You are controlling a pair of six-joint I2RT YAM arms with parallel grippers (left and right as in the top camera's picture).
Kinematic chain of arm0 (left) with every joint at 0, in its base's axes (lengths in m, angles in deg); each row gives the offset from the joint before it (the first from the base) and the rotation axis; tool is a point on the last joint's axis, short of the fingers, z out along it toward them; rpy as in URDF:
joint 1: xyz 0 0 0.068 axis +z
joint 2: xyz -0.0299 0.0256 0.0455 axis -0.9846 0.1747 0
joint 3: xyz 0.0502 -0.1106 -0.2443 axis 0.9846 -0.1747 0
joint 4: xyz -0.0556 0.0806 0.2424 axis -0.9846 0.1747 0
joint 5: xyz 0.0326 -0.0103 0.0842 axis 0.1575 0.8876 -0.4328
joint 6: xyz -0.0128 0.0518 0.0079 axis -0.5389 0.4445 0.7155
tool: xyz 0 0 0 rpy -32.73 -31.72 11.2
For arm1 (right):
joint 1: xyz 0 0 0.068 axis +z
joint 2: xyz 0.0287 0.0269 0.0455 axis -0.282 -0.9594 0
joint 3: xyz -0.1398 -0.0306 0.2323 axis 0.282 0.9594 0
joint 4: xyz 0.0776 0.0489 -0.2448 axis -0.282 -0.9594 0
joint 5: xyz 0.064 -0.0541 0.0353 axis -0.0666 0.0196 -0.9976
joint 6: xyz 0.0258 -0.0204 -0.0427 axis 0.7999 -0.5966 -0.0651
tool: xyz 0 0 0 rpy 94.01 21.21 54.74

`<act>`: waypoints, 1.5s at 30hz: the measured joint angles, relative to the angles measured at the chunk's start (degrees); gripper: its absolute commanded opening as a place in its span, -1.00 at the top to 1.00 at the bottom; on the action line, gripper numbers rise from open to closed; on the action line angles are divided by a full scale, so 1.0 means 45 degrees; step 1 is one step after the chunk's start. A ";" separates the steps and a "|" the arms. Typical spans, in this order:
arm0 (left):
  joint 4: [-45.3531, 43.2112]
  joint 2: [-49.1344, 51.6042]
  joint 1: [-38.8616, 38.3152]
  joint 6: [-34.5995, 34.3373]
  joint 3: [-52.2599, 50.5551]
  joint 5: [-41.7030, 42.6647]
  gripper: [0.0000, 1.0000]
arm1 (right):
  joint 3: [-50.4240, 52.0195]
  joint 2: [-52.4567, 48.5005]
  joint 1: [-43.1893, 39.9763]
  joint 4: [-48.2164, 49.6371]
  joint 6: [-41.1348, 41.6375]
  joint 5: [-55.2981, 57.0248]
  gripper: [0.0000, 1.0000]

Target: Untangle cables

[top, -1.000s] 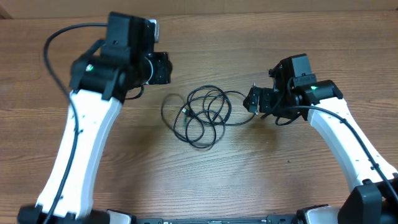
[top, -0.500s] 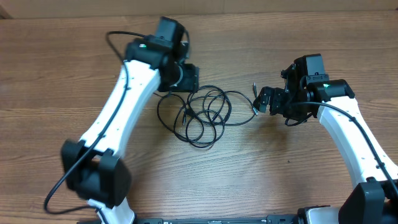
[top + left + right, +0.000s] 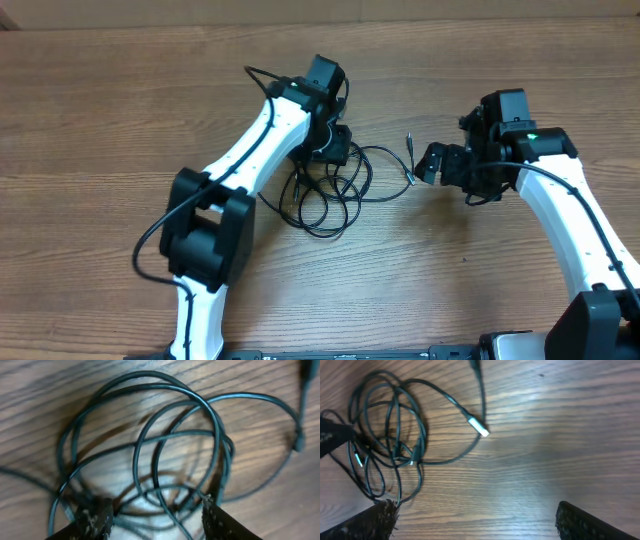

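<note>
Reaching across from the robot's left, the white left arm bends over the middle of the brown wood-grain worktop, and its black left hand hangs directly above the thin black cables. The cables lie flat on the worktop as one loose bundle of overlapping loops, roughly centred between the two arms.

From the left wrist camera, the left hand is released: its two dark fingertips stand well apart at the bottom edge, and several strands of the cables pass through the gap between them. Whether the fingertips touch any strand cannot be told.

One strand leaves the bundle on the robot's right and curves towards the right hand, ending in small plug ends just beside it.

The right wrist camera shows the right hand spread wide and grasping nothing, with only bare wood between its fingertips. In that view the cables lie to the upper left, and a silver-tipped plug rests on the worktop apart from the coil.
</note>
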 measured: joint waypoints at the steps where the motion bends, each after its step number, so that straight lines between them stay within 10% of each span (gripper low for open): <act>1: -0.0136 0.0194 -0.0053 0.0000 0.0000 -0.0005 -0.12 | 0.0000 0.0000 -0.0097 -0.0010 -0.0005 0.0005 -1.00; 5: -0.0520 0.0937 -0.0223 0.0000 0.0000 -0.0005 -0.02 | 0.0000 0.0000 -0.0491 -0.0223 -0.0015 0.0005 -1.00; 9: -0.0593 0.1428 -0.0243 -0.0034 0.0000 -0.0010 0.91 | 0.0000 0.0000 -0.0631 -0.0316 -0.0024 0.0005 -1.00; 21: 0.1656 0.0933 -0.0243 0.0155 0.2006 0.0092 0.92 | 0.0000 0.0000 -0.0631 -0.0223 -0.0015 0.0000 -0.99; 30: 0.1870 -0.3803 -0.0243 0.0486 0.6528 0.0092 0.92 | -0.1729 0.0185 -0.0631 -0.0631 -0.0301 -0.0015 -1.00; 45: 0.1671 -0.5027 -0.0243 0.0486 0.6824 0.1467 0.92 | -0.2574 0.2438 -0.0631 -0.0209 -0.2317 -0.3881 -0.99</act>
